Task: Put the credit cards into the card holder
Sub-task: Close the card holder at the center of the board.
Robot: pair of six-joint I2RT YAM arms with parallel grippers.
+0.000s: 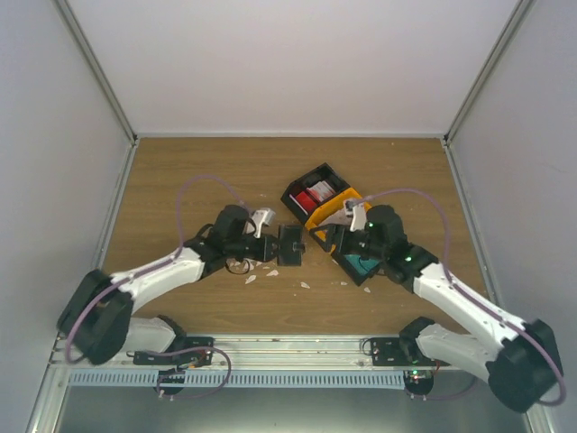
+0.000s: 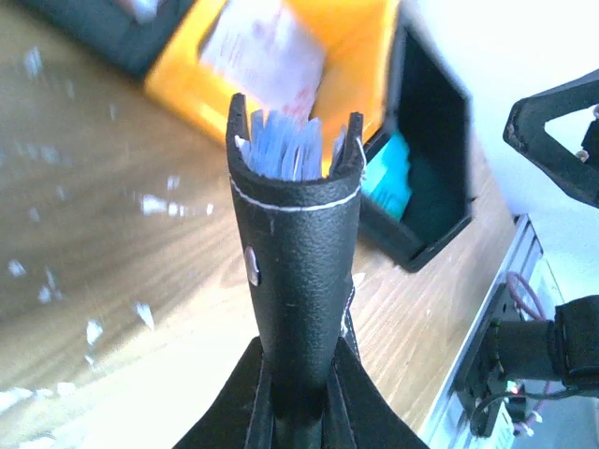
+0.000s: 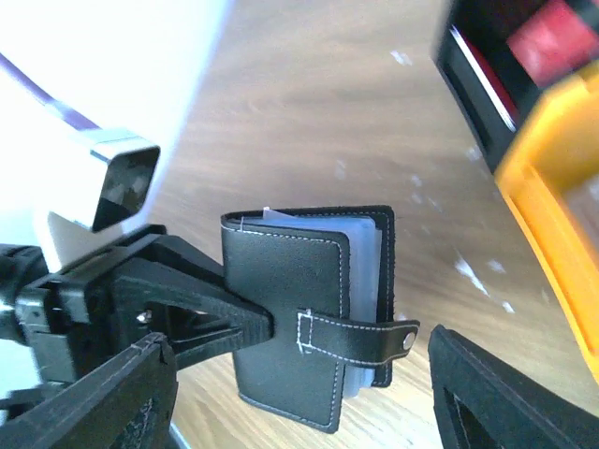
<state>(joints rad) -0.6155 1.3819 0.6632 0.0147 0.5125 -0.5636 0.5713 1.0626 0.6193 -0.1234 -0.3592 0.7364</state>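
The black card holder [image 1: 290, 244] hangs just above the table centre, and my left gripper [image 1: 269, 244] is shut on its spine side. In the left wrist view the card holder [image 2: 295, 253] rises from my gripper [image 2: 301, 374], with pale blue pockets fanned at its top. In the right wrist view the card holder [image 3: 290, 309] is closed, its strap unfastened and sticking out past the open edge. My right gripper [image 3: 299, 412] stands open around its strap side, touching nothing. Credit cards lie in trays: white and red ones [image 1: 315, 192], a white and pink one [image 2: 267, 56], a teal one [image 2: 388, 173].
Three open trays sit in a row right of centre: a black one [image 1: 302, 180], an orange one [image 1: 317, 219] and a black one [image 1: 363, 280] under my right wrist. Small white scraps [image 1: 261, 273] lie on the wood near the front.
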